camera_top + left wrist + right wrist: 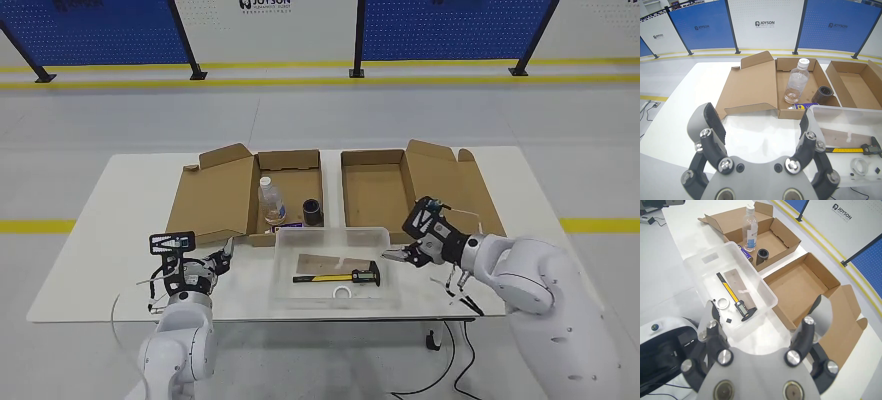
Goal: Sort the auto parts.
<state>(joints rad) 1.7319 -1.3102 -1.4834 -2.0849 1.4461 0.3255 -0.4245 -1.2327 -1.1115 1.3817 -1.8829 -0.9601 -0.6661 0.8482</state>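
A white worktop point(120, 250) carries a clear tub point(330, 231) at its centre, with two open cardboard boxes behind it. The left box point(290, 165) holds a bottle point(797, 81), a black cylinder point(822, 95) and a spray can point(802, 106).

A caliper point(732, 294) lies flat in the tub. Its long axis runs along the tub's length, with the display head toward the robot's right. A metal ring point(722, 303) lies just beside it.

The left claw point(757, 111) hangs over bare worktop left of the tub, fingers spread apart and holding nothing. The right claw point(764, 302) hangs at the tub's right end, also spread and holding nothing.

The likely risks:
- A finger of the right claw may catch the tub's wall on the way down and shove or tip the tub.
- The flat, thin caliper may slip from the claw unless it is pinched across its beam.
- The ring may get knocked.
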